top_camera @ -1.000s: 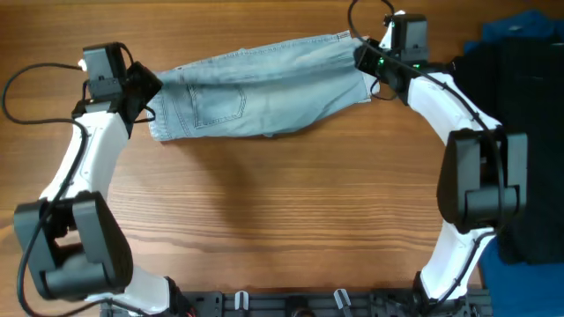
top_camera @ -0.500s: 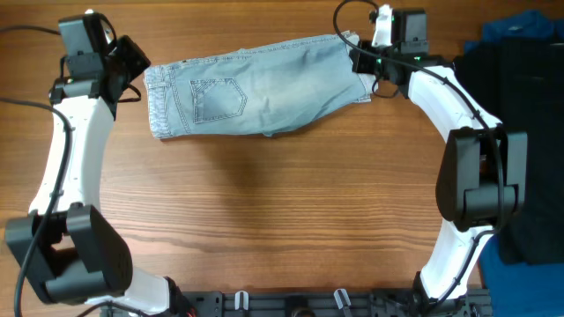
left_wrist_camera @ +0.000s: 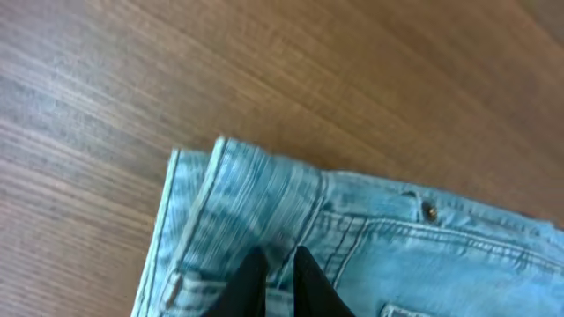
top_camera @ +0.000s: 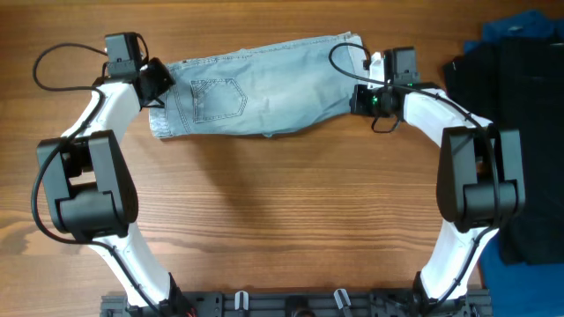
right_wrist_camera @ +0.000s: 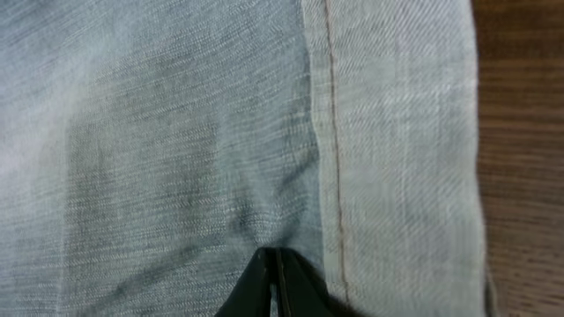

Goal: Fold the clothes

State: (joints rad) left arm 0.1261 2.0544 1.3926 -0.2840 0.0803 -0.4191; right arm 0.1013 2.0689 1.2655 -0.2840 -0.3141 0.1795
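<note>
The clothes, light blue denim shorts, lie flat across the far middle of the table, back pocket up. The waistband is on the left and the hemmed leg end on the right. My left gripper sits at the waistband end. In the left wrist view its black fingers are shut above the waistband denim. At the leg end, my right gripper is shut. In the right wrist view its tips pinch the cloth just left of the hem seam.
A black garment lies at the right edge of the table, with a dark blue cloth behind it in the far right corner. Bare wood stretches in front of the shorts. A mounting rail runs along the near edge.
Both grippers have gone from open to shut, only the right one on the denim. The left arm swung out to the left, then back over the waistband. The right gripper dropped to the leg end's lower part.
</note>
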